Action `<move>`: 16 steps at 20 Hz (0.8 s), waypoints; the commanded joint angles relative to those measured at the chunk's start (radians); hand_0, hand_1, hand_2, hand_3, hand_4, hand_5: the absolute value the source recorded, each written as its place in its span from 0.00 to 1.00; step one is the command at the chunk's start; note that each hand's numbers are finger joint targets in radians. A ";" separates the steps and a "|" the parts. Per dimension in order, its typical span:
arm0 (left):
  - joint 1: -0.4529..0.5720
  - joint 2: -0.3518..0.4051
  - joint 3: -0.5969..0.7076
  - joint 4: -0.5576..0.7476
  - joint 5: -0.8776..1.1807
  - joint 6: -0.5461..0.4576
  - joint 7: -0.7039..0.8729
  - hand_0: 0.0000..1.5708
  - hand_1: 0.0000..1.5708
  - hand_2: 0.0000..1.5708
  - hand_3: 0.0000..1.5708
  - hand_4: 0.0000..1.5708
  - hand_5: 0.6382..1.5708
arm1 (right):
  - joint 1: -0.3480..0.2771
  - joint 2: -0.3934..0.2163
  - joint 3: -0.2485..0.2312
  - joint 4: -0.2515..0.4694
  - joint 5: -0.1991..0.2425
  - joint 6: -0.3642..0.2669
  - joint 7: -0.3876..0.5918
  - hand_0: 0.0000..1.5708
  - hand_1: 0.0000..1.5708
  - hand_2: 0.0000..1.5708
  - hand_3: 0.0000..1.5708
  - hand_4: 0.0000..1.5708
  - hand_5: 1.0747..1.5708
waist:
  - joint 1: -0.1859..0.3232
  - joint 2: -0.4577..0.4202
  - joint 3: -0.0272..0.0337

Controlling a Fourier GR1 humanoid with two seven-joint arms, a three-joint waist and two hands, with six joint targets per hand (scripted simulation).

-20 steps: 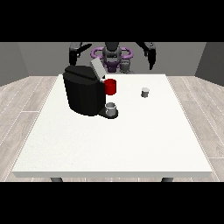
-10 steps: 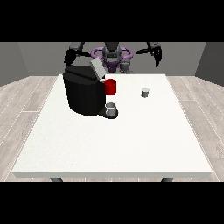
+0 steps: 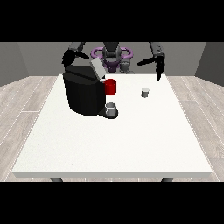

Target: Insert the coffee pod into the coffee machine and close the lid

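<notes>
On the white worktop a grey cup sits at the foot of the black machine, whose lid stands tilted open. The pod lies to the right, untouched. My hand at the view's right hangs above and beyond it, fingers pointing down, relaxed, holding nothing; it has dropped since a moment ago. My hand at the view's left hovers behind the machine; I cannot tell its fingers.

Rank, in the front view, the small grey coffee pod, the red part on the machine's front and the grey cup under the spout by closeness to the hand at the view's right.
From the hand at the view's right:
1. Small grey coffee pod, just below it on the table.
2. Red part, on the black coffee machine's front, further left.
3. Grey cup, under the spout, lowest and farthest.
</notes>
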 commanded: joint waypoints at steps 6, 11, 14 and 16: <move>-0.100 0.058 0.054 0.293 -0.061 -0.002 -0.112 0.00 0.00 0.00 0.00 0.00 1.00 | -0.052 -0.019 -0.014 -0.022 -0.022 0.008 0.043 0.00 0.00 0.00 0.00 0.16 1.00 | -0.028 0.077 -0.0003; -0.198 0.037 0.008 0.342 -0.122 0.028 0.006 0.00 0.00 0.00 0.00 0.00 1.00 | -0.089 0.000 -0.011 0.069 0.000 -0.027 0.023 0.00 0.00 0.00 0.00 0.23 1.00 | -0.025 0.069 0.0001; -0.206 0.041 -0.026 0.380 -0.189 0.056 -0.082 0.00 0.00 0.00 0.00 0.00 1.00 | -0.149 -0.019 -0.036 0.097 -0.003 -0.031 0.031 0.00 0.00 0.00 0.00 0.24 1.00 | -0.010 0.117 0.0001; -0.228 0.065 -0.033 0.386 -0.181 -0.018 -0.005 0.00 0.00 0.13 0.00 0.00 1.00 | -0.125 -0.010 -0.025 0.130 0.015 -0.053 0.072 0.00 0.00 0.00 0.00 0.24 1.00 | 0.011 0.049 0.0002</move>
